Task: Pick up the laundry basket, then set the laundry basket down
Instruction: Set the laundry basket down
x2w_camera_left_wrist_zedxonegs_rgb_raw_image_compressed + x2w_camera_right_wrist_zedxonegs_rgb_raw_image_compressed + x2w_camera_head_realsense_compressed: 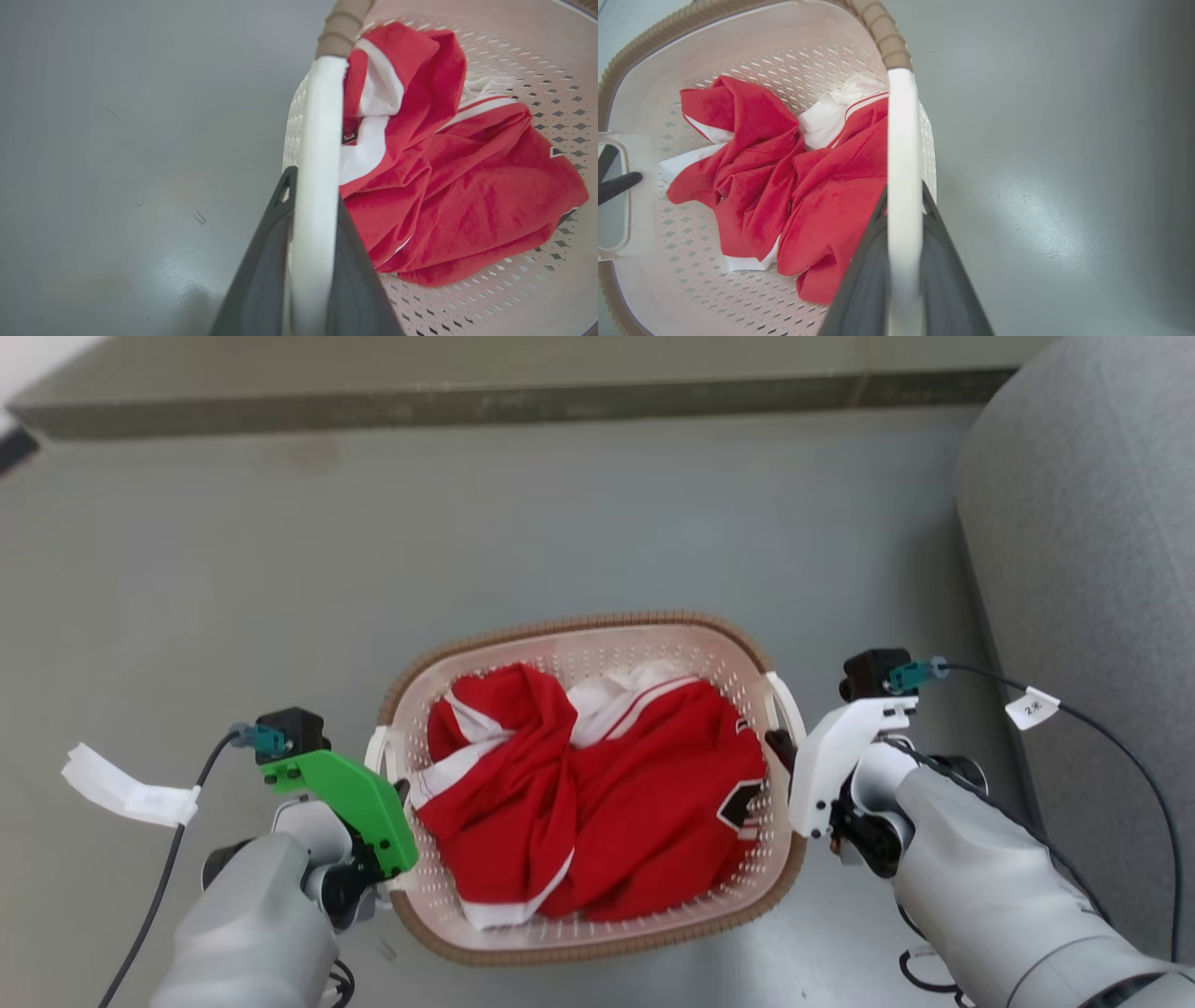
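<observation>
The laundry basket [579, 622], cream perforated plastic with a brown woven-look rim, sits between my two arms over the grey floor. Whether it rests on the floor I cannot tell. A crumpled red and white garment [597, 803] fills it. My left gripper [397, 793] is shut on the basket's white left handle [317, 140], its dark fingers [261, 270] pressing either side of the bar. My right gripper [780, 747] is shut on the white right handle [903, 140] in the same way. The right wrist view also shows the left gripper's fingers [616, 184] through the far handle.
A grey sofa [1092, 569] stands close on the right, beside my right arm. A low dark ledge [467, 401] runs along the far edge of the floor. Black cables with white tags [121, 789] hang from both wrists.
</observation>
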